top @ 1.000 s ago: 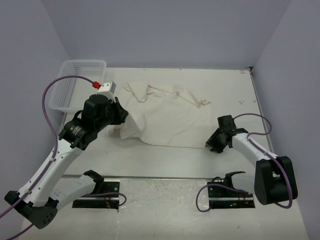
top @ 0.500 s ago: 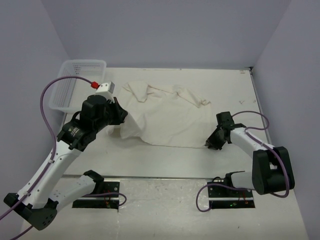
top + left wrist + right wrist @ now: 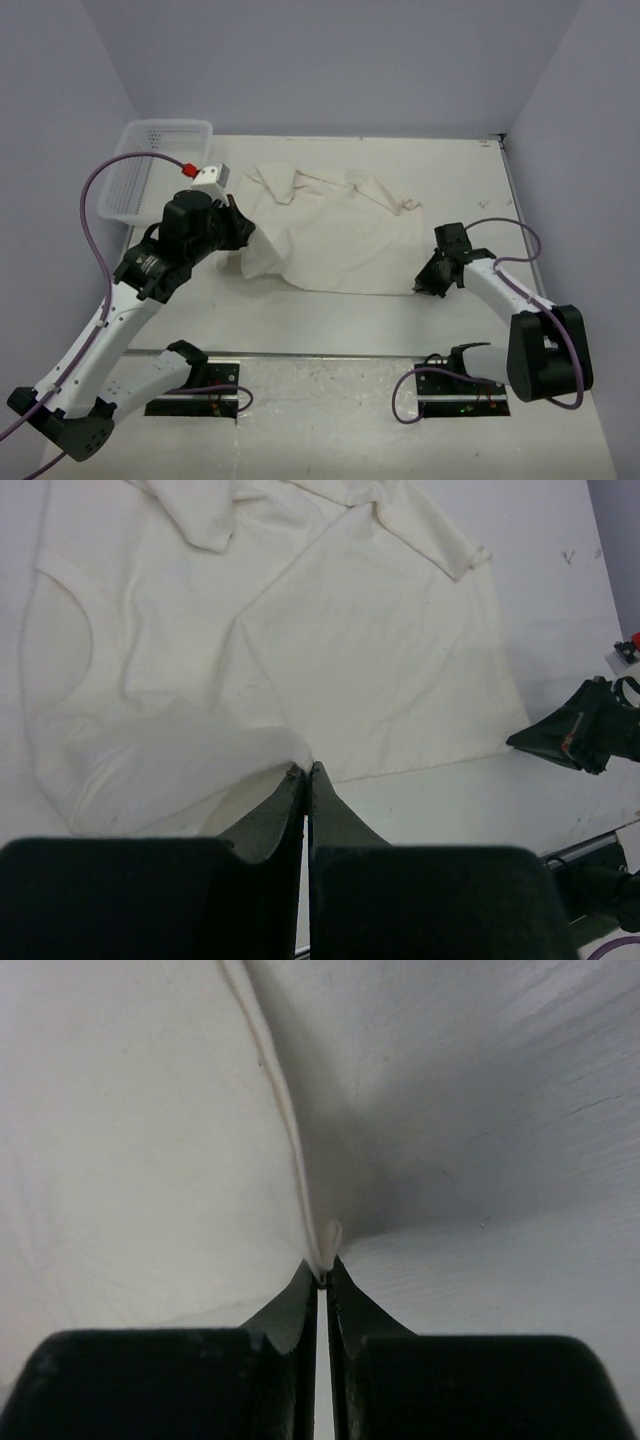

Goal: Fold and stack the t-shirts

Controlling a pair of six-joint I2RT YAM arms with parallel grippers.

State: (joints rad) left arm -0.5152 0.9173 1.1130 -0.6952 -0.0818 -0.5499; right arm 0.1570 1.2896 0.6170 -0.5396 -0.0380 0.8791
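A white t-shirt point(image 3: 330, 235) lies spread in the middle of the table, its sleeves bunched at the far edge. My left gripper point(image 3: 242, 240) is shut on the shirt's near left corner; in the left wrist view the cloth point(image 3: 200, 750) lifts in a fold at the pinched fingertips of that gripper point(image 3: 305, 772). My right gripper point(image 3: 422, 285) is shut on the shirt's near right corner; in the right wrist view the hem point(image 3: 290, 1160) runs into the closed tips of that gripper point(image 3: 323, 1275).
A white mesh basket point(image 3: 150, 170) stands at the back left of the table. Purple cables loop from both arms. The right arm's dark gripper also shows in the left wrist view point(image 3: 580, 735). Walls close in the back and sides.
The right gripper has slid slightly inward onto the shirt's near right corner. The left arm has barely moved.
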